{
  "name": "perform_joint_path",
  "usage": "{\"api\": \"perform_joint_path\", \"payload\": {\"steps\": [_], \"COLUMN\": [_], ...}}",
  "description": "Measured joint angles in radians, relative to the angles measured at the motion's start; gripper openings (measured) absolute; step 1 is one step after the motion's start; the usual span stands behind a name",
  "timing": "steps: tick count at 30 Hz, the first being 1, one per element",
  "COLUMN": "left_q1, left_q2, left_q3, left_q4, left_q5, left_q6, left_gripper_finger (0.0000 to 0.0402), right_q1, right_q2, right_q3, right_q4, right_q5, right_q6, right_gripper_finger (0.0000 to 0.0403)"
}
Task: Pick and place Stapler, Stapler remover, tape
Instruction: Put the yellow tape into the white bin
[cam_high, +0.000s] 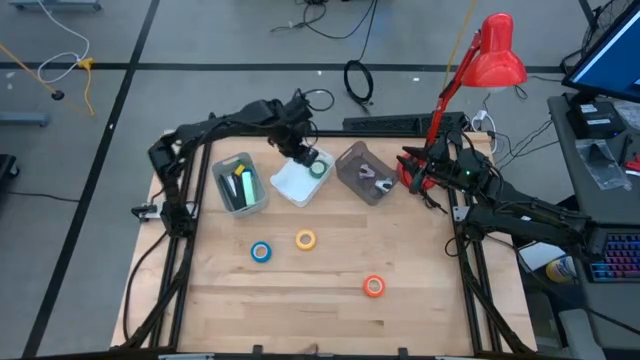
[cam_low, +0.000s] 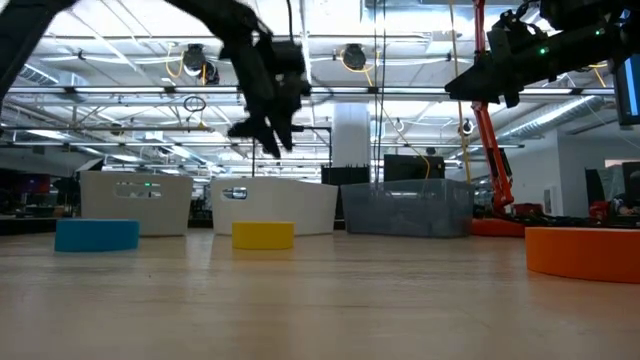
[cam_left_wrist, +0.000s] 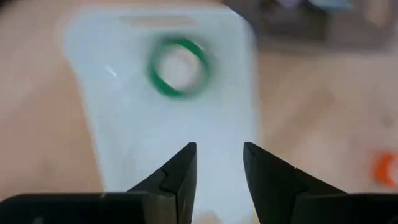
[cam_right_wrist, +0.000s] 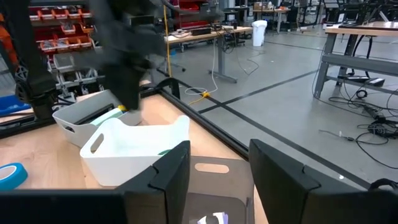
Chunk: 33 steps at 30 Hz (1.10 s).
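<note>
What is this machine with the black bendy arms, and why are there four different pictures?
It is a robot with two arms, and each arm ends in a two-finger pincher called a gripper. One camera looks down from above, one sits low on the table, and one rides on each wrist. The left gripper hangs open over the white bin, where the green tape lies. It holds nothing. The right gripper waits, open and empty, beside the grey bin. On the wooden table lie the blue tape, yellow tape and orange tape. A third bin stands on the left, and a red lamp at the back.
</note>
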Motion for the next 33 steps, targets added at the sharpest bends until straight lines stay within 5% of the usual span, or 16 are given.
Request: {"api": "perform_joint_path", "payload": {"steps": [10, 16, 25, 33], "left_q1": [-0.311, -0.465, -0.623, -0.711], "left_q2": [-0.150, -0.150, -0.145, -0.144], "left_q3": [0.000, 0.000, -0.072, -0.227], "left_q4": [-0.069, -0.145, -0.280, -0.158], "left_q5": [-0.127, -0.146, -0.215, -0.306], "left_q6": [0.056, -0.107, -0.364, -0.305], "left_gripper_finger": [0.0131, 0.0131, 0.0131, 0.0131], "right_q1": [0.000, 0.000, 0.000, 0.000], "right_q2": [0.001, 0.001, 0.001, 0.001], "right_q3": [0.000, 0.000, 0.000, 0.000], "right_q4": [-0.003, -0.003, -0.003, -0.003], "right_q5": [-0.003, -0.003, -0.003, -0.003], "right_q6": [0.000, 0.000, 0.000, 0.000], "right_gripper_finger": [0.0155, 0.0155, 0.0155, 0.0155]}}
